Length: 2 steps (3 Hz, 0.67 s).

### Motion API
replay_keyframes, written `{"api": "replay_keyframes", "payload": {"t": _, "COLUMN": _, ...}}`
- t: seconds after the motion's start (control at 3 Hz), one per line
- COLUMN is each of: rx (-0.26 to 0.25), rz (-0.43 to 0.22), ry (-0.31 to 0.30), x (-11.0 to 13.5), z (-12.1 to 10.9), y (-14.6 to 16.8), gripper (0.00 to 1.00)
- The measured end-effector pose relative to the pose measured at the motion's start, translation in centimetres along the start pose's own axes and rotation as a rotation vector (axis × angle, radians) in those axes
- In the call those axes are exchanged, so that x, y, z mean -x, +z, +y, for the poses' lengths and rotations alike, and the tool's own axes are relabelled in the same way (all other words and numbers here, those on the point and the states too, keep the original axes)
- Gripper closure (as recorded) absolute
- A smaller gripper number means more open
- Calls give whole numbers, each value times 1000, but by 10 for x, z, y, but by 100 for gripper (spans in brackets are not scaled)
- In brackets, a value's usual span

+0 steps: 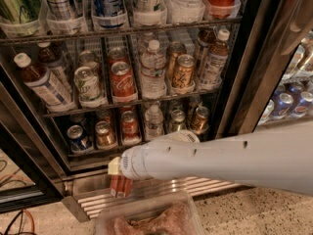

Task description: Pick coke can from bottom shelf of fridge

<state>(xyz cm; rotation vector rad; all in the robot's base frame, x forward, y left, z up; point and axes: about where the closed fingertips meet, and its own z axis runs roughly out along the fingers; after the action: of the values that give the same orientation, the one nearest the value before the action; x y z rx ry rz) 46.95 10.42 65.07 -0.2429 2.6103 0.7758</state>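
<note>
The arm (pixel 230 158) reaches in from the right edge, across the lower part of the fridge (pixel 234 82). At its left end the gripper (pixel 119 180) hangs just in front of the grille (pixel 205 185), below the front edge of the bottom shelf (pixel 98 150). It is clamped on the coke can (pixel 120 189), which sits upright and clear of the shelf, off the wire rack altogether (its script is too small to read, only the red side shows).

On the bottom shelf, from the left edge, stand a blue can (pixel 78 137), a gold can (pixel 103 133), a second red can (pixel 129 126), a water bottle (pixel 154 121) and two more cans partly hidden by the arm. A clear tub (pixel 105 219) lies at the bottom edge, right under the held can.
</note>
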Motion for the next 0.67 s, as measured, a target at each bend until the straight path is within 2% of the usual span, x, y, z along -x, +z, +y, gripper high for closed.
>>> {"api": "replay_keyframes", "payload": {"t": 0.67, "rx": 6, "rz": 52, "ry": 100, "x": -49, "z": 15, "y": -14, "gripper": 100}}
